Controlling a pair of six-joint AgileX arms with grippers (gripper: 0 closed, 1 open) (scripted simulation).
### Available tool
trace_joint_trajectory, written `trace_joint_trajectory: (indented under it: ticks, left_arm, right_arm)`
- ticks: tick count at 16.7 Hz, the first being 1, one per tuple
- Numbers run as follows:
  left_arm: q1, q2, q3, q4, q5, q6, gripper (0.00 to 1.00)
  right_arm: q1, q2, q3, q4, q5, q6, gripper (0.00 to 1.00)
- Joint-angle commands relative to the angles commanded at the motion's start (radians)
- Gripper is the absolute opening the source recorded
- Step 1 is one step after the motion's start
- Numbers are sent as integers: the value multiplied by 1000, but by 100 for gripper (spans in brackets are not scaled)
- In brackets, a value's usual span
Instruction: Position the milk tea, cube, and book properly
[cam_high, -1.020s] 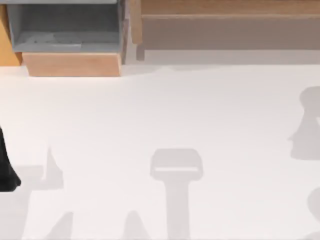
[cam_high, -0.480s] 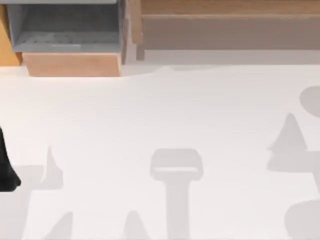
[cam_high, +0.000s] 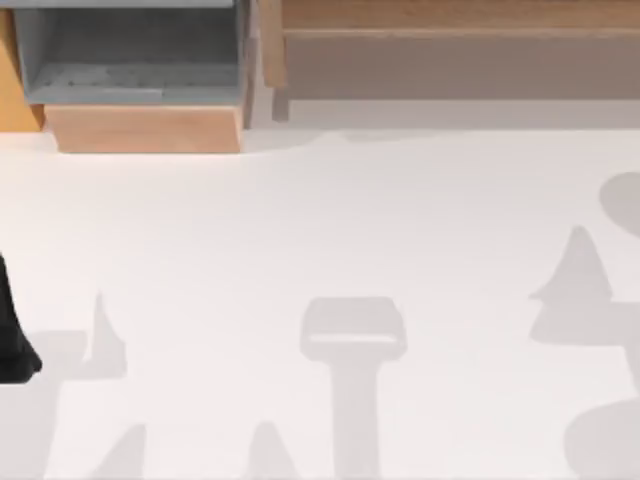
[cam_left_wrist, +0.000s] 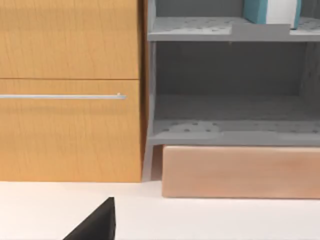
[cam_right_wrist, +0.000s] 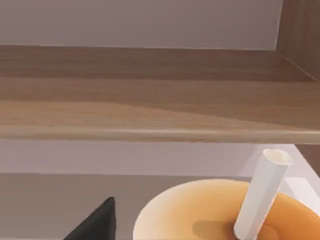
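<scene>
Right gripper's grasp we can't tell; orange milk tea cup w/ white straw (cam_right_wrist: 227, 212) sits just below it, facing wooden shelf board (cam_right_wrist: 150, 95). Shadows shifted slightly since earlier, so we're drawing the right arm back.

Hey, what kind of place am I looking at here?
Likely a simulated home or office nook: a white table, an orange cabinet beside grey shelves, and a milk tea below a wooden shelf.

- The milk tea (cam_right_wrist: 225, 212) cup is cut off at the bottom edge; its straw (cam_right_wrist: 260, 192) pokes up.
- The teal and white book (cam_left_wrist: 272, 11) is cut off at the top.
</scene>
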Motion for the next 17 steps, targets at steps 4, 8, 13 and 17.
trace_joint_trajectory:
  ticks: [4, 8, 13, 17]
  left_arm:
    - [0, 0, 0, 0, 0, 0, 100]
    - [0, 0, 0, 0, 0, 0, 100]
    - [0, 0, 0, 0, 0, 0, 100]
    - [0, 0, 0, 0, 0, 0, 100]
  right_arm:
    - [-57, -73, 117, -189, 39, -68, 100]
    - [-150, -125, 254, -544, 114, -209, 100]
    - [-277, -145, 394, -1137, 236, -469, 100]
    - [-364, -148, 474, -1604, 328, -707, 100]
